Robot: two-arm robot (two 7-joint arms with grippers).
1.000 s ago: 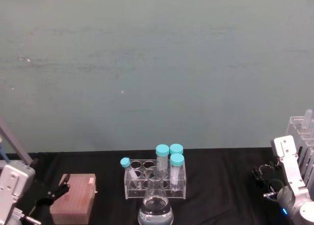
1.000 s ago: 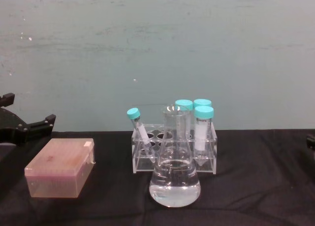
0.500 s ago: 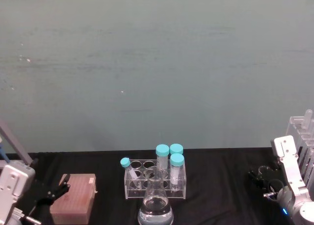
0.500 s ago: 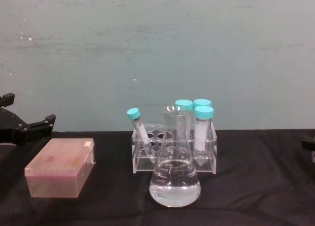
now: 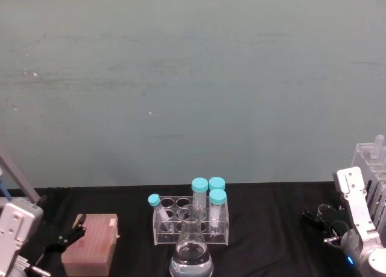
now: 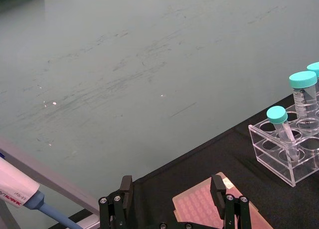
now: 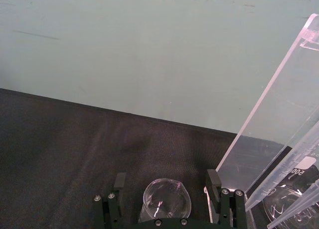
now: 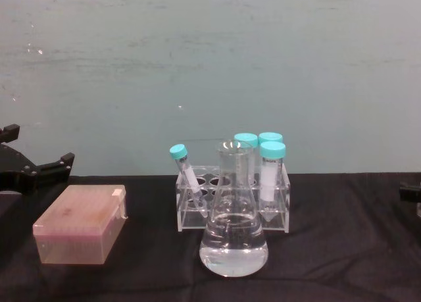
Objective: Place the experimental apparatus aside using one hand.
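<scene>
A conical flask (image 5: pixel 191 254) (image 8: pixel 233 239) of clear liquid stands at the table's front centre. At the far right a tall clear acrylic stand (image 5: pixel 372 165) (image 7: pixel 279 124) holds long glass tubes (image 7: pixel 291 201). Just left of that stand sits a small glass beaker (image 5: pixel 330 212) (image 7: pixel 166 201). My right gripper (image 5: pixel 317 225) (image 7: pixel 166 185) (image 8: pixel 410 193) is open, and the beaker lies between its fingers with a gap on each side. My left gripper (image 5: pixel 62 241) (image 6: pixel 171 191) (image 8: pixel 41 170) hangs open at the far left, above a pink box.
A clear rack (image 5: pixel 192 224) (image 8: pixel 233 206) (image 6: pixel 286 156) with several teal-capped tubes stands right behind the flask. A pink tip box (image 5: pixel 90 245) (image 8: pixel 82 224) (image 6: pixel 199 211) lies at the left. A pipette on a stand (image 6: pixel 20 189) is at the far left. Black cloth (image 5: pixel 265 229) covers the table.
My right gripper has edged leftward, its tip now showing further in at the chest view's right edge. The left arm, flask and rack have not moved.
</scene>
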